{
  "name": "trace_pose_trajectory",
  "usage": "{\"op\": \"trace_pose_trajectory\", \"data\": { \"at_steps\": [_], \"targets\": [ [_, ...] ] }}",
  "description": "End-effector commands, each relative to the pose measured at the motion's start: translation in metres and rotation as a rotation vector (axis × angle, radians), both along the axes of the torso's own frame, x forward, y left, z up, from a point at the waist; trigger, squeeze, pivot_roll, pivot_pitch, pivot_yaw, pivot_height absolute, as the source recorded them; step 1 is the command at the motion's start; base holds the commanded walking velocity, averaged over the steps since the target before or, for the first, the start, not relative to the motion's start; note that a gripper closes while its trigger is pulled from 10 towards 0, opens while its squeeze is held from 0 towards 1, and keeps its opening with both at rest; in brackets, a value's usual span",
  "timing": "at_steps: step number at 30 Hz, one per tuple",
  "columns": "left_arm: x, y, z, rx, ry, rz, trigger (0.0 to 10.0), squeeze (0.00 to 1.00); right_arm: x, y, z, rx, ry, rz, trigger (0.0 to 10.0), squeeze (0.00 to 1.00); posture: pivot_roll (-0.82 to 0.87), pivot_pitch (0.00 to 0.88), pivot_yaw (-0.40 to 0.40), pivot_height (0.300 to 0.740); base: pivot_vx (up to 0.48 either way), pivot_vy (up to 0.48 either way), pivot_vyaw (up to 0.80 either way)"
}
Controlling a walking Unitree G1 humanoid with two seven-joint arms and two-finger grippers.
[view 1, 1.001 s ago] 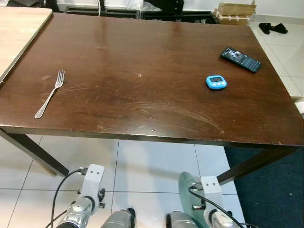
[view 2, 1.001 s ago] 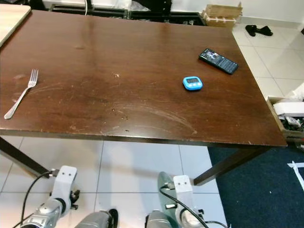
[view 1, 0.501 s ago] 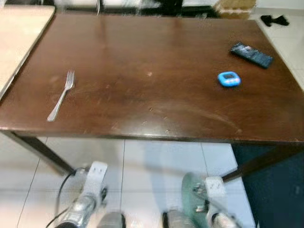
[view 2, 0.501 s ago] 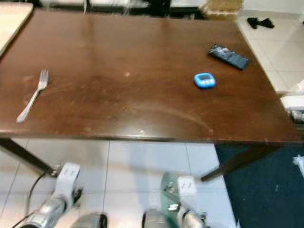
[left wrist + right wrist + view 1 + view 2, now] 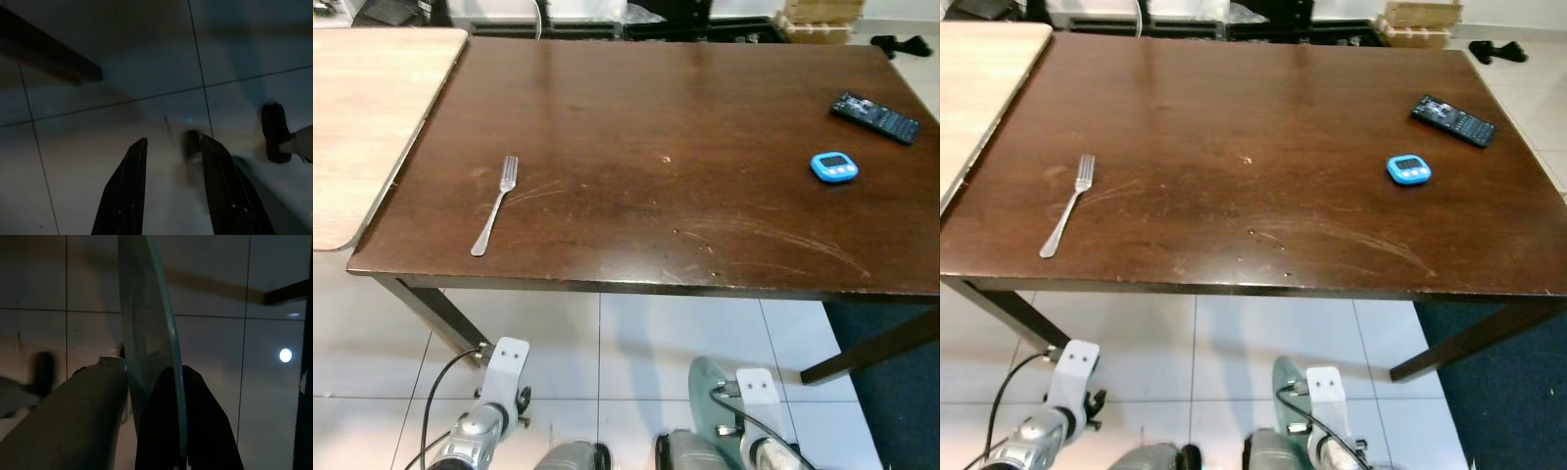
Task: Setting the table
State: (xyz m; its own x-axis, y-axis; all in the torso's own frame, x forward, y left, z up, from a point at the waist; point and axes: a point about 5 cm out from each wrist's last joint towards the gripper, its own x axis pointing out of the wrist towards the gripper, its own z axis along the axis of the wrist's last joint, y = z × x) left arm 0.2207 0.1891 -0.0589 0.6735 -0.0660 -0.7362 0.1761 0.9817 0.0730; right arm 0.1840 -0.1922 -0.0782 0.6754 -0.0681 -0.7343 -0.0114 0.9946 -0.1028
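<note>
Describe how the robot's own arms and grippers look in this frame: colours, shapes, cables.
Both arms are silver-grey metal cylinders, each capped at the wrist by a white, rounded block with small dark screw holes. A black cable loops to the left arm, and another runs along the right arm. The left gripper has two long, flat black fingers tapering to blunt tips; the right gripper fingers are black too.

A black smartphone [image 5: 875,117] lies toward two o'clock on the dark wooden table [image 5: 636,117], a blue digital timer [image 5: 833,166] just nearer at three o'clock, while a light wooden table [image 5: 362,117] abuts at nine o'clock, cardboard boxes [image 5: 1418,24] and black shoes [image 5: 1500,51] beyond.
</note>
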Motion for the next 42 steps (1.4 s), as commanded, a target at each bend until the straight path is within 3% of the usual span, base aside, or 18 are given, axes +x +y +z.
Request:
{"op": "trace_pose_trajectory", "data": {
  "at_steps": [1, 19, 30, 42],
  "targets": [
    [-0.0099, 0.0078, -0.0053, 0.01, 0.039, 0.017, 10.0, 0.0, -0.0078, 0.0113, -0.0058, 0.035, 0.037, 0.014, 10.0, 0.0, 0.09, 0.094, 0.048, 0.74, 0.0, 0.292, 0.0],
    [-0.0093, 0.0117, -0.0042, 0.01, 0.049, 0.003, 10.0, 0.0, -0.0092, 0.0139, -0.0066, 0.045, 0.036, 0.002, 10.0, 0.0, 0.1, 0.1, 0.059, 0.74, 0.0, 0.237, 0.0],
    [-0.0088, 0.0095, -0.0043, 0.013, 0.057, -0.015, 10.0, 0.0, -0.0096, 0.0115, -0.0065, 0.045, 0.036, -0.004, 10.0, 0.0, 0.11, 0.1, 0.059, 0.74, 0.0, -0.48, 0.0],
    [-0.0066, 0.0099, -0.0023, 0.016, 0.02, 0.014, 10.0, 0.0, -0.0062, 0.0115, -0.005, 0.042, 0.029, 0.01, 10.0, 0.0, 0.1, 0.098, 0.048, 0.74, 0.0, 0.0, 0.0]
  ]
}}
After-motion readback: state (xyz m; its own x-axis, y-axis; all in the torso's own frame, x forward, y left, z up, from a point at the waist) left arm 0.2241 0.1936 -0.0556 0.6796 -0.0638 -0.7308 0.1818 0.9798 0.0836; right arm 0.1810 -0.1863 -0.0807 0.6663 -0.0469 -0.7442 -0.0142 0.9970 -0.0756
